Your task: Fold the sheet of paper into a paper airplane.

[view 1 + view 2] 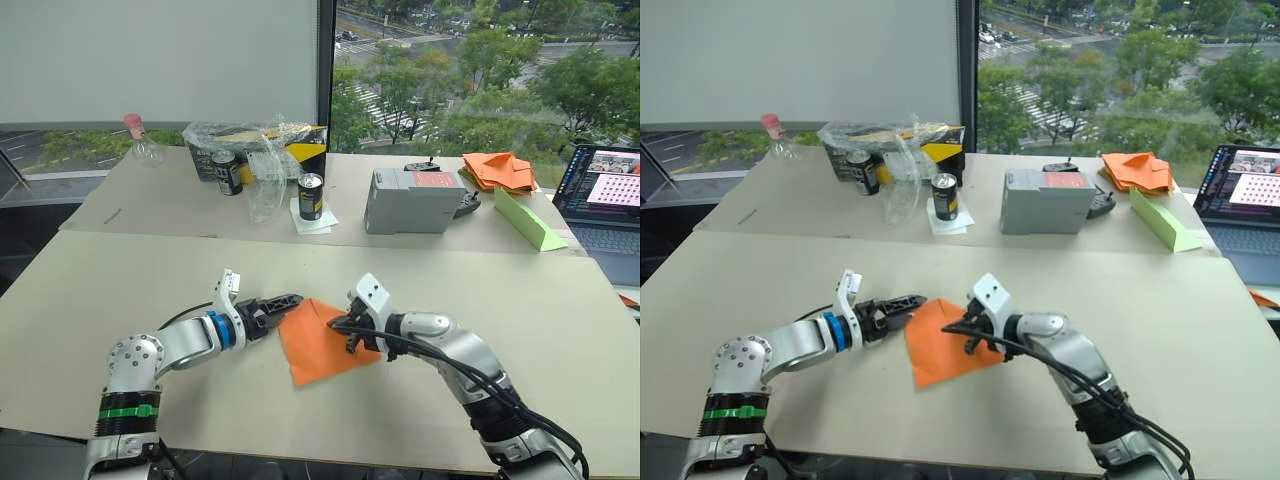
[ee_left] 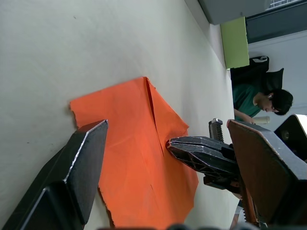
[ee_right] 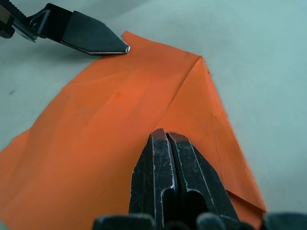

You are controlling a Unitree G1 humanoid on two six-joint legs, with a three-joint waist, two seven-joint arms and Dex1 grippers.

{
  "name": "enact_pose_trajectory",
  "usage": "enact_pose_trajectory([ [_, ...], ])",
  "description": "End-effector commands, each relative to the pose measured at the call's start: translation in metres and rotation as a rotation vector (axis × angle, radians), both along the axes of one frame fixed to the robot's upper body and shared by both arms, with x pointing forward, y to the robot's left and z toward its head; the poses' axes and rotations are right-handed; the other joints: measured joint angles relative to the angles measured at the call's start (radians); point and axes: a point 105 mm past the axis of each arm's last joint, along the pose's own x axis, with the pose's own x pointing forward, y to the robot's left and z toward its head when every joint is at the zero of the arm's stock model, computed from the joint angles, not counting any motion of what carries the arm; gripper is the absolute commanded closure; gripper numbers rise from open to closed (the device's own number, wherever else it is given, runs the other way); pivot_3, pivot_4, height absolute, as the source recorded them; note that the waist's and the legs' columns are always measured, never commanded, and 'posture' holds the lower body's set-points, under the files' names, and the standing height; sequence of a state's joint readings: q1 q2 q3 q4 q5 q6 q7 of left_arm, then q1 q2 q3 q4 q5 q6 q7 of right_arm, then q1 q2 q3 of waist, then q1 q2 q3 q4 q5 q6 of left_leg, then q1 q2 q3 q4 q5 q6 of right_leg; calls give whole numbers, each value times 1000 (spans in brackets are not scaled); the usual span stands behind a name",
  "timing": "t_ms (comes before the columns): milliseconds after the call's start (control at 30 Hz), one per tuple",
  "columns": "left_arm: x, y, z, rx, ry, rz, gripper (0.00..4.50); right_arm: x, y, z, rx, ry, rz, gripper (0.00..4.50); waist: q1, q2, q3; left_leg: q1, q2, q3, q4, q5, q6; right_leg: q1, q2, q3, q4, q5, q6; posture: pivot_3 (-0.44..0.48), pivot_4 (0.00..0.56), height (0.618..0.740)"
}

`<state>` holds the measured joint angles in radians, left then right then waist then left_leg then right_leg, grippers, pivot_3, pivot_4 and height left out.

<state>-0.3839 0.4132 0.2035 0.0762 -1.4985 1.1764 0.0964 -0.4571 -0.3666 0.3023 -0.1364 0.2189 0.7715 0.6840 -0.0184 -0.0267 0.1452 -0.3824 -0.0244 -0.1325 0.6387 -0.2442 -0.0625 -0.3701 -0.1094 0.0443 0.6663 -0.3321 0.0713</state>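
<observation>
Two pale tables [image 1: 150,290] stand end to end before a big window that looks out on trees and streets. On the near table lies the sheet of paper [image 1: 318,345], bright orange, flat on the surface between the two arms, with one corner already folded over so that a crease runs from its far edge toward the middle. The right gripper [image 1: 347,327] rests on the sheet's right side, its two black fingers pressed together with the tips down on the paper beside the folded flap; in the right wrist view the fingers [image 3: 169,182] lie side by side with no gap. The left gripper [image 1: 290,300] sits at the sheet's far left corner, its fingers spread apart, as the left wrist view shows, with one tip at the paper's edge; whether it touches the paper cannot be told. On the far table stand two dark cans [image 1: 311,196], a clear plastic bag [image 1: 255,150] over a yellow and black box, a grey box [image 1: 413,201] with a red label, a heap of orange paper pieces [image 1: 498,171], and a long light-green paper wedge [image 1: 527,220]. An open laptop [image 1: 604,195] sits at the far right edge.
</observation>
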Motion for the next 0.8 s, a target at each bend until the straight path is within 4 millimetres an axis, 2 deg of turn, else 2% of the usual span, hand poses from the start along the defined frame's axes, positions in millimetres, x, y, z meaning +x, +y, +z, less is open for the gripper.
enact_pose_trajectory([
  [33,-4,0,-10,16,46,-6,246,-2,3,7,14,-22,10,4500,0,0,0,0,0,0,0,0,0,0,0,0,0,0,0,0,150,740],
  [467,-1,36,-1,52,35,81,246,-5,7,5,19,-16,21,4500,-28,0,0,1,1,0,0,0,0,0,1,0,2,0,0,0,150,740],
  [800,-1,48,2,58,35,112,246,-6,6,4,19,-12,19,4500,-28,0,0,0,1,0,0,0,0,-1,1,0,3,0,0,0,150,740],
])
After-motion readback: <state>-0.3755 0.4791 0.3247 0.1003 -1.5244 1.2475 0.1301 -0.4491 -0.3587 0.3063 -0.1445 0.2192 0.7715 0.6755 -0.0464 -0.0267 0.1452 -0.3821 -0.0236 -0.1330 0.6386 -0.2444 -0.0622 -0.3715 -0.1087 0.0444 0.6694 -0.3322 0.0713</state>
